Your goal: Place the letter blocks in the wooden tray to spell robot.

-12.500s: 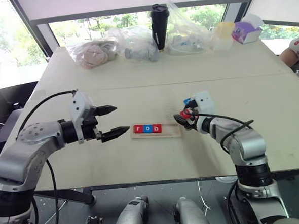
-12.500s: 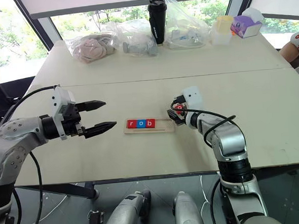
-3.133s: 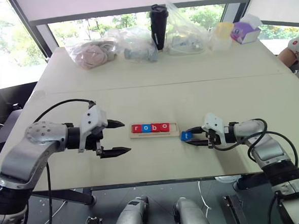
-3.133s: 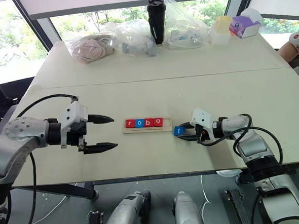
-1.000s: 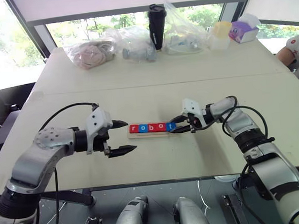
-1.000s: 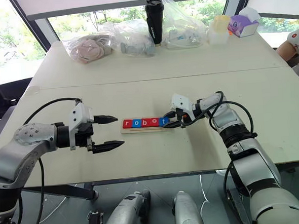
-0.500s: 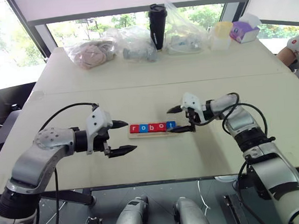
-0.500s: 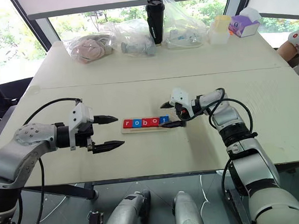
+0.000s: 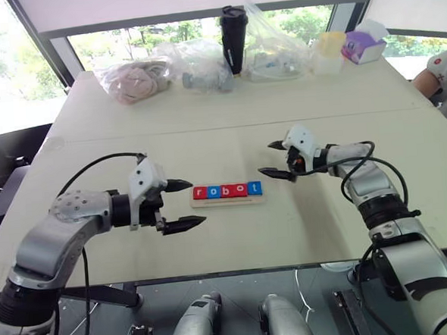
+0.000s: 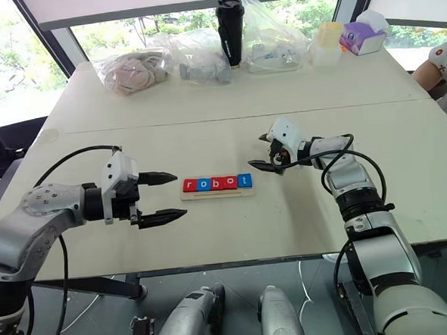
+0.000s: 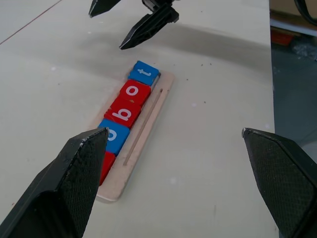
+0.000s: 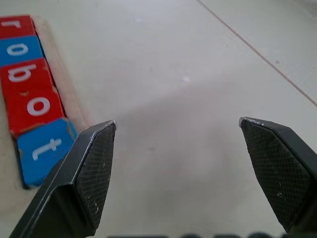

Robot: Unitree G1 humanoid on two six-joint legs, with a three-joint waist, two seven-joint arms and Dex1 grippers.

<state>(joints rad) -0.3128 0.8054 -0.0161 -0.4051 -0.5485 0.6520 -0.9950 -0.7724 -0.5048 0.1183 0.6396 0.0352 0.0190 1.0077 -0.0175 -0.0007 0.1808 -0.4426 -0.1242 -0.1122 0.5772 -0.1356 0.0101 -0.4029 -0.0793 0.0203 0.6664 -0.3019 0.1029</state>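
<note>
Blocks (image 9: pixel 227 191) fill tray (image 9: pixel 227 200) — both ends clear.

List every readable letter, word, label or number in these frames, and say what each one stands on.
"r" on the red block at the left end of the wooden tray.
"o" on the blue block next to it.
"b" on the red block.
"o" on the red block.
"t" on the blue block at the right end.
Printing on the purple tissue box is too small to read.
</note>
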